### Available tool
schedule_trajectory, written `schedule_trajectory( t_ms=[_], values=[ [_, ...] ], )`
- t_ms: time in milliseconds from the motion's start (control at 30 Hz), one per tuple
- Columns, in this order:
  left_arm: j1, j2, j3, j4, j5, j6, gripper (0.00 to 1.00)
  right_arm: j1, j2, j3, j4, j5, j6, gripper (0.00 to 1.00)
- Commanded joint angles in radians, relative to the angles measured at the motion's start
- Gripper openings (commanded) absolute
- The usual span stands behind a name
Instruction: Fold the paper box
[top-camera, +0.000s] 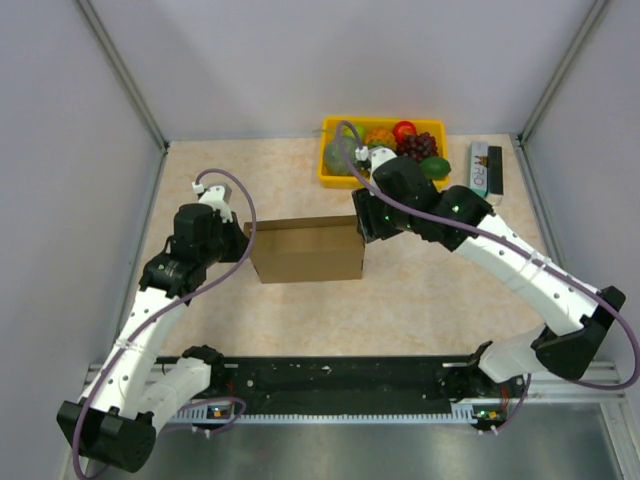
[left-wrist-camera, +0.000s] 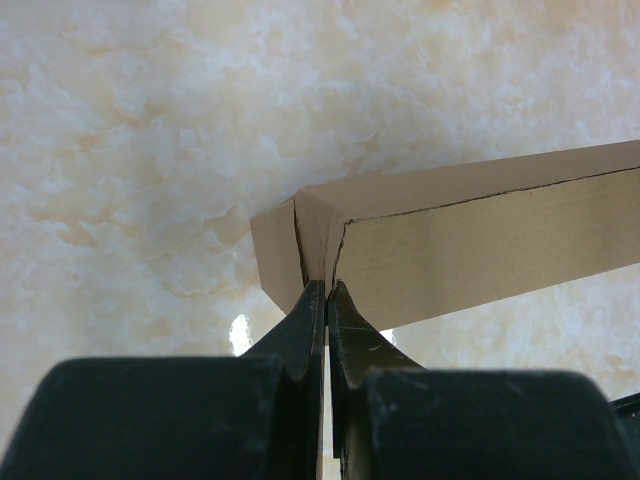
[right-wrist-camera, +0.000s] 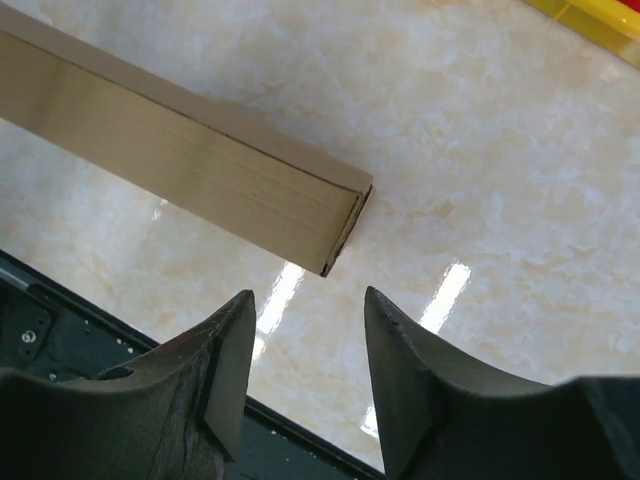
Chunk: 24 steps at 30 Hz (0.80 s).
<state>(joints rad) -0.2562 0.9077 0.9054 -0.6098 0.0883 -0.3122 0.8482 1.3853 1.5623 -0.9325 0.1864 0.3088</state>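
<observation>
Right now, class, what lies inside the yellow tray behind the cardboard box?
Fruit: a red one, dark grapes, an orange piece and a green one. The right arm covers the near middle of the yellow tray, so anything there is hidden.

Yellow fruit tray (top-camera: 328, 172), printed carton (top-camera: 485, 168)

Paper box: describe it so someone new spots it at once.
On the marble-patterned table, look at the centre. The paper box is a plain brown cardboard rectangle, slightly smaller than the yellow fruit tray behind it and unprinted, unlike the small carton.
</observation>
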Motion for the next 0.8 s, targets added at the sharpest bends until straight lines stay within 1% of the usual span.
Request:
schedule_trajectory(
  t_ms=[0, 33, 67, 200, 333, 400, 433, 500, 533, 667, 767],
  values=[
    [-0.005, 0.02, -0.033, -0.136, -0.013, -0.004, 0.0, -0.009, 0.072, 0.103, -0.031, 0.025, -0.004, 0.46],
    [-0.005, 0.02, -0.031, -0.136, -0.013, -0.004, 0.0, -0.011, 0.083, 0.111, -0.032, 0.03, -0.001, 0.42],
    [-0.005, 0.019, -0.033, -0.136, -0.013, -0.004, 0.0, -0.012, 0.093, 0.117, -0.032, 0.033, 0.0, 0.41],
    [-0.005, 0.02, -0.034, -0.136, -0.016, -0.008, 0.0, -0.012, 0.153, 0.139, -0.051, 0.067, 0.009, 0.39],
    [-0.005, 0.01, -0.045, -0.127, -0.021, -0.011, 0.0, -0.011, 0.166, 0.127, -0.071, 0.122, 0.013, 0.38],
    [-0.005, 0.008, -0.051, -0.122, -0.021, -0.011, 0.0, -0.011, 0.169, 0.12, -0.074, 0.128, 0.013, 0.38],
    [-0.005, 0.008, -0.053, -0.123, -0.019, -0.013, 0.0, -0.011, 0.176, 0.122, -0.072, 0.13, 0.013, 0.36],
    [-0.005, 0.01, -0.056, -0.122, -0.018, -0.015, 0.0, -0.011, 0.182, 0.123, -0.072, 0.133, 0.012, 0.32],
    [-0.005, 0.01, -0.059, -0.12, -0.016, -0.018, 0.0, -0.011, 0.187, 0.124, -0.071, 0.137, 0.012, 0.26],
    [-0.005, -0.006, -0.074, -0.111, -0.018, -0.021, 0.0, -0.015, 0.216, 0.12, -0.068, 0.148, 0.012, 0.19],
    [-0.005, -0.013, -0.066, -0.116, -0.019, -0.021, 0.0, -0.017, 0.216, 0.108, -0.055, 0.162, 0.013, 0.07]
  ],
)
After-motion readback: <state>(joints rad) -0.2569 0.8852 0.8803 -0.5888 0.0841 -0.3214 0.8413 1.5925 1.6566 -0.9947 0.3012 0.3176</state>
